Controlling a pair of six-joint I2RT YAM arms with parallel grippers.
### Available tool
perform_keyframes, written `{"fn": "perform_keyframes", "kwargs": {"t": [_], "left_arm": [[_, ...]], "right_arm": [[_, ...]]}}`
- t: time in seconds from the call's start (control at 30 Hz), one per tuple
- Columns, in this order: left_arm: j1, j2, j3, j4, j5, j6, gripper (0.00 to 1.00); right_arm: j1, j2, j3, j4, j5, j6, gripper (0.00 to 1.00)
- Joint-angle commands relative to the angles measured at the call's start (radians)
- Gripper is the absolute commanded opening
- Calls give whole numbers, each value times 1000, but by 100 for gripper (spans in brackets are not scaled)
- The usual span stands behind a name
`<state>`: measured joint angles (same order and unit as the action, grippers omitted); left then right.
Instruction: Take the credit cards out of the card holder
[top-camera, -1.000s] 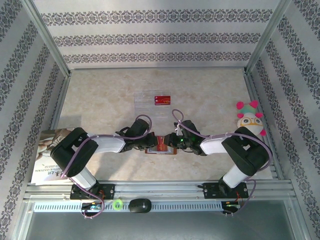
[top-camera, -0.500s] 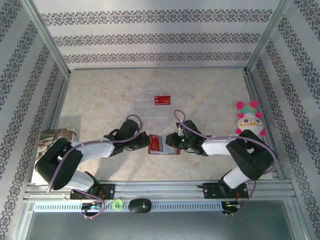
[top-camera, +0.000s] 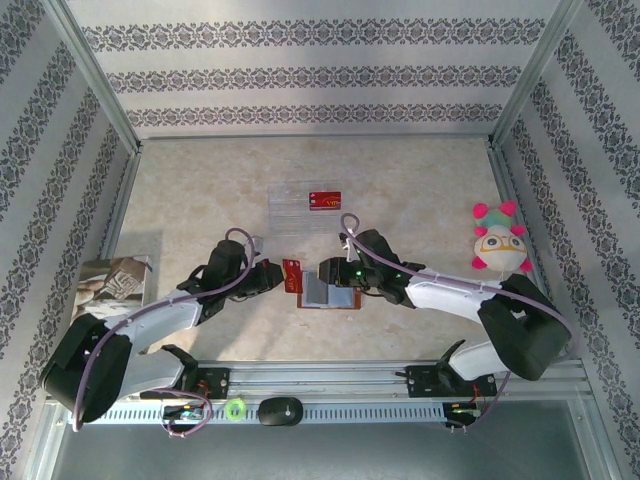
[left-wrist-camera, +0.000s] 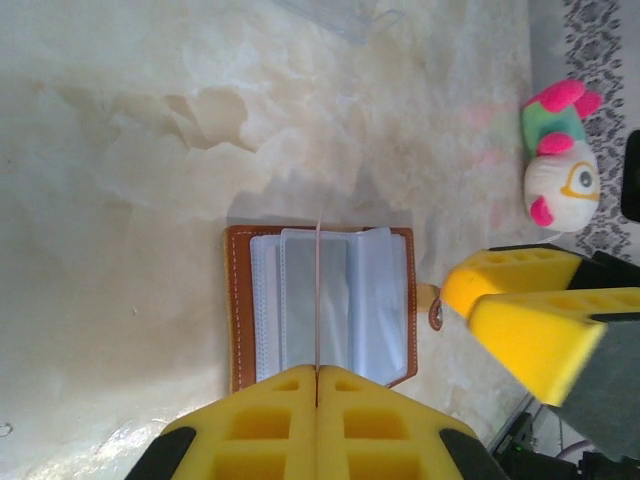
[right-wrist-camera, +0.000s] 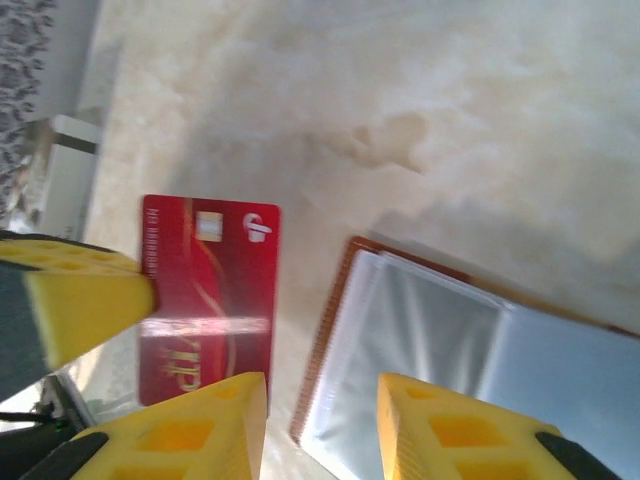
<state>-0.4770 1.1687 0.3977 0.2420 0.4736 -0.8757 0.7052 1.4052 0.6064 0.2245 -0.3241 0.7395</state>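
The brown card holder (top-camera: 345, 299) lies open on the table, its grey-blue clear sleeves (left-wrist-camera: 300, 300) facing up. My left gripper (top-camera: 283, 277) is shut on a red credit card (top-camera: 293, 275), holding it just left of the holder. In the left wrist view the card (left-wrist-camera: 318, 290) shows edge-on between the fingers (left-wrist-camera: 318, 372). The right wrist view shows its red face (right-wrist-camera: 210, 290), clear of the holder (right-wrist-camera: 440, 340). My right gripper (top-camera: 328, 271) is open over the holder's left edge, with nothing between its fingers (right-wrist-camera: 322, 400). A second red card (top-camera: 324, 200) lies on the clear tray.
The clear ridged tray (top-camera: 300, 212) sits behind the holder at mid-table. A plush toy (top-camera: 497, 245) stands at the right edge, and a booklet (top-camera: 110, 285) lies at the near left. Metal frame rails and patterned walls ring the table.
My left gripper has drawn the red card out of the holder and moved left with it. My right gripper has opened and shifted slightly left, and the holder now lies open.
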Motion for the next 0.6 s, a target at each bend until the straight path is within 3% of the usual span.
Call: {"fn": "perform_keyframes", "kwargs": {"t": [0.0,0.23,0.57], "left_arm": [[27,-51,-21,150,74,-5,0],[57,-125,-81,377,156,-54,0],[62,-197,-97,473,195,-77,0]], "right_arm": [[0,-31,31,12,-60,-68,37],[-51,-12,63,191,-338,-12,41],[-56,41,62,415,-448,126,46]]}}
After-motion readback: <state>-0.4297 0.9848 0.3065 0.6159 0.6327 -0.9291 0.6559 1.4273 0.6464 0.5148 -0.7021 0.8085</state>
